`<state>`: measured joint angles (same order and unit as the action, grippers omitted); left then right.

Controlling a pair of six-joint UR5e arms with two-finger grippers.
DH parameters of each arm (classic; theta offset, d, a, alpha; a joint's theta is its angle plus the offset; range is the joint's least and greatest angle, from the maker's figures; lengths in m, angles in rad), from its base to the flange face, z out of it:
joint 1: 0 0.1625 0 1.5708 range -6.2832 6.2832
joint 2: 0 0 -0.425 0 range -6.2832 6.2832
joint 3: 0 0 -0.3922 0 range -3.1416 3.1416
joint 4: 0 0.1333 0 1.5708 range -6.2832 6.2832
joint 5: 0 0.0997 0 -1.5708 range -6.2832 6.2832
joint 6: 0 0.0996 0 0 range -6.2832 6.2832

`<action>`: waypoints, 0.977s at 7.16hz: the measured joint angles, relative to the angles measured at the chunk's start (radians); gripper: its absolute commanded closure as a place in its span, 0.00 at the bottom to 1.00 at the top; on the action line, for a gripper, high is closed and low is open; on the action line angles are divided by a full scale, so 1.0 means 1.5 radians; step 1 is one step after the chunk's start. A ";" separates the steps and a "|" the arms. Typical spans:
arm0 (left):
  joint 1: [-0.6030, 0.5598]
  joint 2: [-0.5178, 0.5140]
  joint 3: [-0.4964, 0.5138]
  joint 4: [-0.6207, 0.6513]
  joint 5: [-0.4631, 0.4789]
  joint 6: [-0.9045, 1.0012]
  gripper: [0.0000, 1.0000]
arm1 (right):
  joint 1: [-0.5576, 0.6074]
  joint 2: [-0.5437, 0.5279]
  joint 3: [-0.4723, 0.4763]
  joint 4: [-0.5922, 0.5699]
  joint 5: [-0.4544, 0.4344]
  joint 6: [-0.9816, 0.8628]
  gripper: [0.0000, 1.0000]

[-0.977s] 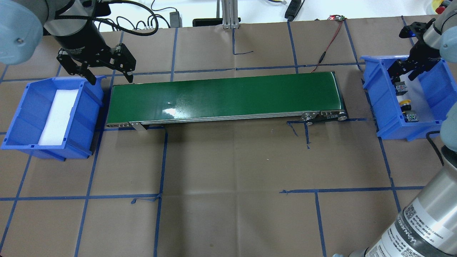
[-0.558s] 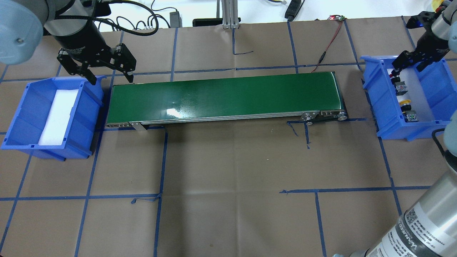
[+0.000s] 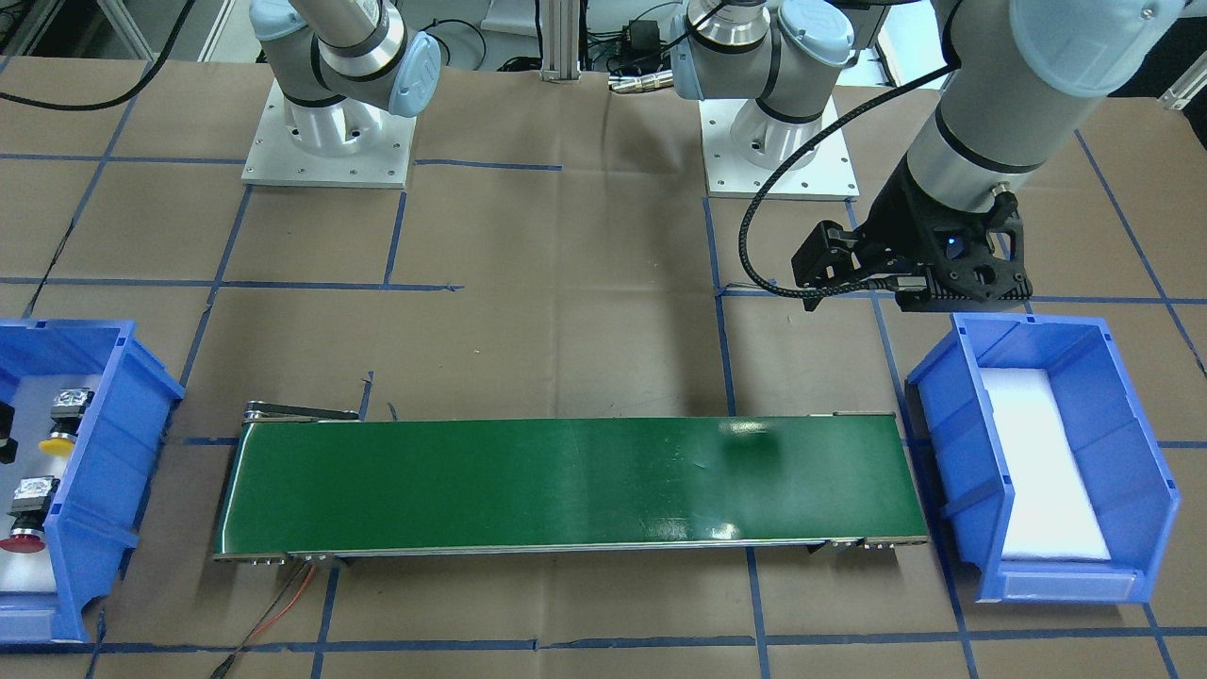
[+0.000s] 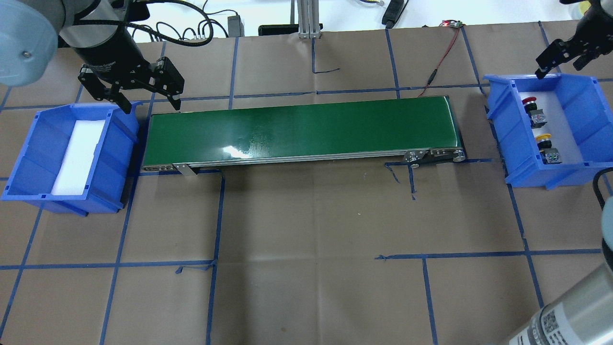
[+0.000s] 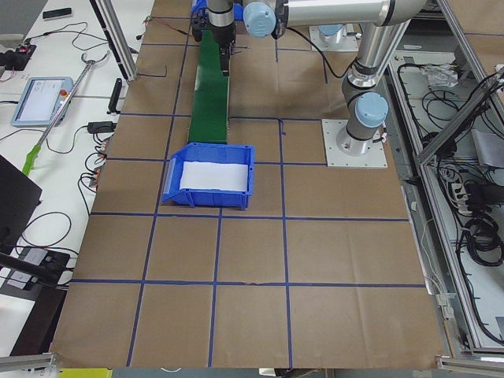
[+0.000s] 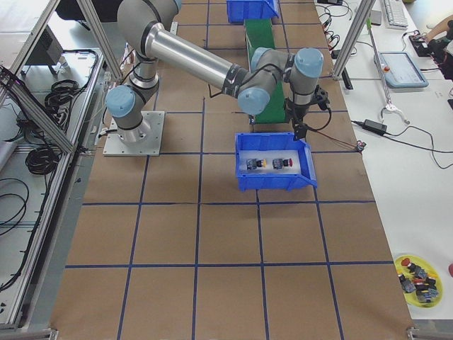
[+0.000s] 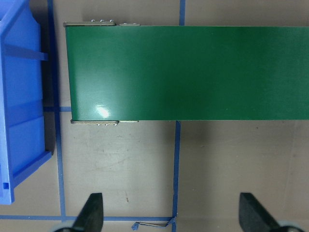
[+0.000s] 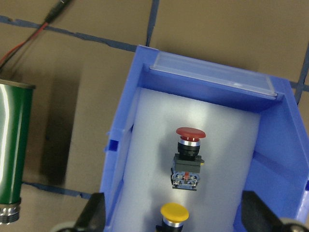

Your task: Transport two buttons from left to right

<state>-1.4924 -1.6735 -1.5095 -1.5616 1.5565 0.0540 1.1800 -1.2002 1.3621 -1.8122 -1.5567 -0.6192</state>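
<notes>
The right tool (image 4: pixel 561 67) has risen clear of the blue bin (image 4: pixel 500 124) off the conveyor's (image 4: pixel 301 129) right end, jaws spread, empty. The red button (image 8: pixel 189 133) and yellow button (image 8: pixel 174 212) lie inside it; delivery looks complete. The left tool (image 4: pixel 151 108) is also spread and empty.

Surface finishes, conveyor station

Table cover (image 4: pixel 311 215): matt brown paper, faintly creased, marked off with blue tape (image 4: pixel 216 215). Conveyor belt (image 4: pixel 301 127): smooth, glossy green, catching lamp glare; side rail (image 4: pixel 297 158) bare metal. Left bin (image 4: pixel 28 158) and right bin (image 8: pixel 120 159): moulded blue plastic with a slight sheen, each lined with matt white foam (image 4: pixel 79 153). Red button (image 8: pixel 189 154), yellow button (image 8: pixel 174 212): glossy plastic caps, dark plastic bodies.
</notes>
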 measured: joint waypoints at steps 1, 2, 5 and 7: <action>0.000 0.000 0.000 0.000 0.000 -0.001 0.00 | 0.036 -0.031 0.007 0.035 -0.004 0.084 0.00; 0.000 0.000 0.000 0.000 -0.001 -0.001 0.00 | 0.077 -0.056 0.013 0.077 -0.003 0.199 0.00; 0.000 0.000 0.000 0.000 -0.004 -0.001 0.00 | 0.230 -0.150 0.058 0.139 0.001 0.452 0.00; -0.001 0.000 0.000 0.001 -0.004 -0.001 0.00 | 0.298 -0.213 0.130 0.136 0.002 0.531 0.00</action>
<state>-1.4938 -1.6736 -1.5094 -1.5606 1.5499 0.0521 1.6277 -1.5203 1.5565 -1.6079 -1.5538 0.1769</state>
